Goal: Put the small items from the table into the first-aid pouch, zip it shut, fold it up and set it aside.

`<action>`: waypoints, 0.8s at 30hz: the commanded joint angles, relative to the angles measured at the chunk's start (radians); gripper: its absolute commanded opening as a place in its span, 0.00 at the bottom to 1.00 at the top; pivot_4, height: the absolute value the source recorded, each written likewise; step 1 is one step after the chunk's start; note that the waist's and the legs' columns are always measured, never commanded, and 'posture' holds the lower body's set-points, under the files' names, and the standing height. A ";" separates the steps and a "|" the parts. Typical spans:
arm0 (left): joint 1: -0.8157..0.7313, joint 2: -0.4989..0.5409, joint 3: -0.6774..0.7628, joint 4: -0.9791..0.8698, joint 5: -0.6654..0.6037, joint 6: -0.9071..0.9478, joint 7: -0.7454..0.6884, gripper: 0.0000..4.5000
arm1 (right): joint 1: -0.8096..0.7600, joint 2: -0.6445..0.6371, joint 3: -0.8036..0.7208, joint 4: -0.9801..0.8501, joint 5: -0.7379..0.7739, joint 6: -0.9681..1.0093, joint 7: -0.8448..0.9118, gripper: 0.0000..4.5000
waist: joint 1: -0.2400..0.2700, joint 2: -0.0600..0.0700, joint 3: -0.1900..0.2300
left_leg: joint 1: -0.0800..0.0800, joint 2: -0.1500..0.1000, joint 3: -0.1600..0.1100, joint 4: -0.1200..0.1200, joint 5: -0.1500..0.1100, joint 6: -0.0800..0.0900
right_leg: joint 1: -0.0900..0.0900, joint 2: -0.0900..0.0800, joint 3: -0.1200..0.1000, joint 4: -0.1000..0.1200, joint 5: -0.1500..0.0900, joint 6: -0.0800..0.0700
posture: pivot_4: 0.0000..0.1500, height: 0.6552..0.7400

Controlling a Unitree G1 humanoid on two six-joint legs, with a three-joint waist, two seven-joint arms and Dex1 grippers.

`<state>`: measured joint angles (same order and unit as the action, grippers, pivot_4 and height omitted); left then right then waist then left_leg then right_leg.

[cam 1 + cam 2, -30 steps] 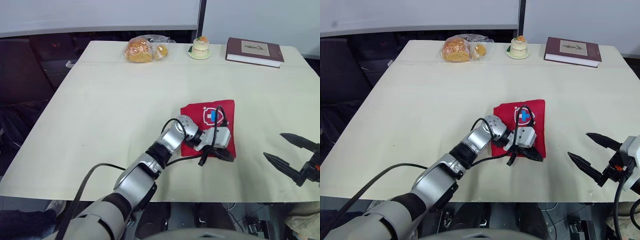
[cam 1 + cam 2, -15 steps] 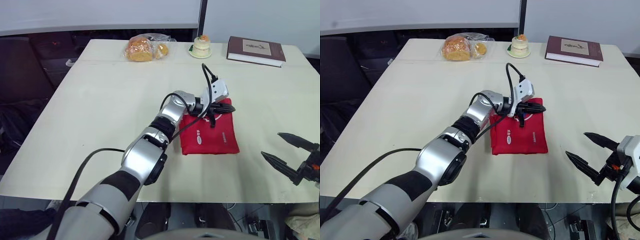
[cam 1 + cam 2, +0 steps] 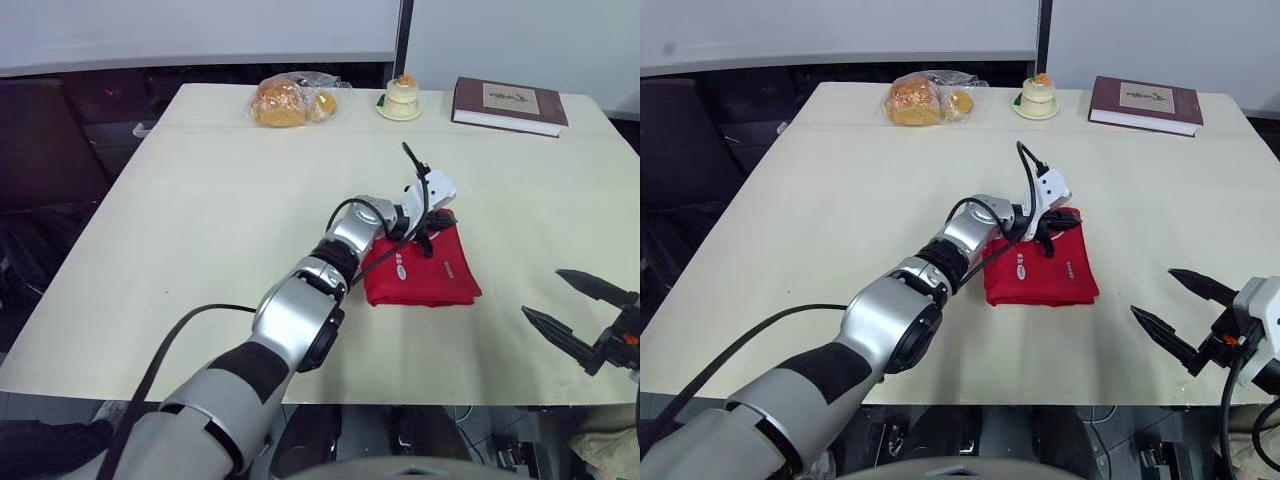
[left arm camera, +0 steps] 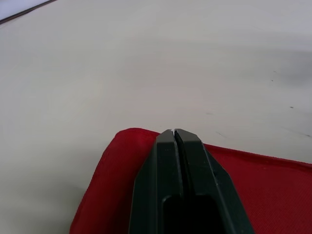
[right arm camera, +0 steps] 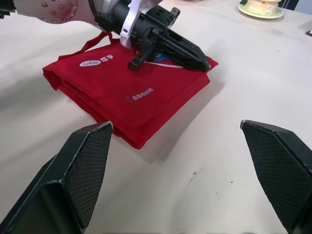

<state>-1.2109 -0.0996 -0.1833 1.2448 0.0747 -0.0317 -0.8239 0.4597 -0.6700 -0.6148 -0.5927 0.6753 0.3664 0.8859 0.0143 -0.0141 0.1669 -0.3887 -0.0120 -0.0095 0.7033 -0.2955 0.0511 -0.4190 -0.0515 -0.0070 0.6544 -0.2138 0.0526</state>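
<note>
The red first-aid pouch (image 3: 425,275) lies folded in half on the cream table (image 3: 220,220), right of centre. My left gripper (image 3: 437,222) rests on the pouch's far edge, shut on the folded-over flap. In the left wrist view the two black fingers (image 4: 165,161) press together over the red fabric (image 4: 107,195). My right gripper (image 3: 543,293) hovers open near the table's front right edge, apart from the pouch, with nothing between its fingers. In the right wrist view the pouch (image 5: 122,83) sits ahead of that gripper, with the left gripper (image 5: 202,56) on top of it.
Along the far edge of the table stand a bag of bread (image 3: 290,100), a small cake on a plate (image 3: 402,97) and a dark red book (image 3: 508,103). Bare tabletop stretches to the left of the pouch.
My left gripper moved from the pouch's near part over to the far edge, then lowered onto it. The right gripper has hardly moved.
</note>
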 commanded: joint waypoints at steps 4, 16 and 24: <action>0.035 -0.011 0.108 -0.020 -0.089 -0.095 -0.087 0.02 | -0.016 -0.016 0.014 -0.018 -0.013 -0.006 -0.012 1.00 | 0.000 0.000 0.000 | 0.004 0.001 0.000 -0.002 0.000 0.000 | 0.005 0.000 0.000 -0.002 0.000 0.001 | 1.00 0.87; 0.228 0.289 0.178 -0.612 -0.302 0.205 -0.452 0.02 | -0.200 -0.048 0.139 0.012 -0.012 0.185 -0.179 1.00 | -0.025 0.002 0.002 | 0.003 0.004 0.003 -0.002 0.000 0.000 | 0.001 0.001 0.002 -0.002 0.002 -0.004 | 1.00 0.87; 0.378 0.612 0.210 -0.969 -0.406 0.438 -0.563 0.62 | -0.398 -0.040 0.261 0.102 0.066 0.377 -0.255 1.00 | -0.003 0.001 0.004 | 0.001 0.001 0.000 -0.002 0.000 0.000 | 0.001 -0.001 0.000 -0.003 0.002 -0.004 | 1.00 0.87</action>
<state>-0.8456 0.4660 0.0003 0.3786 -0.2896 0.3610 -1.3428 0.0836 -0.7084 -0.3577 -0.5149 0.7208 0.7104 0.6464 0.0109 -0.0127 0.1706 -0.3878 -0.0108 -0.0094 0.7014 -0.2959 0.0515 -0.4177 -0.0528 -0.0069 0.6501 -0.2113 0.0483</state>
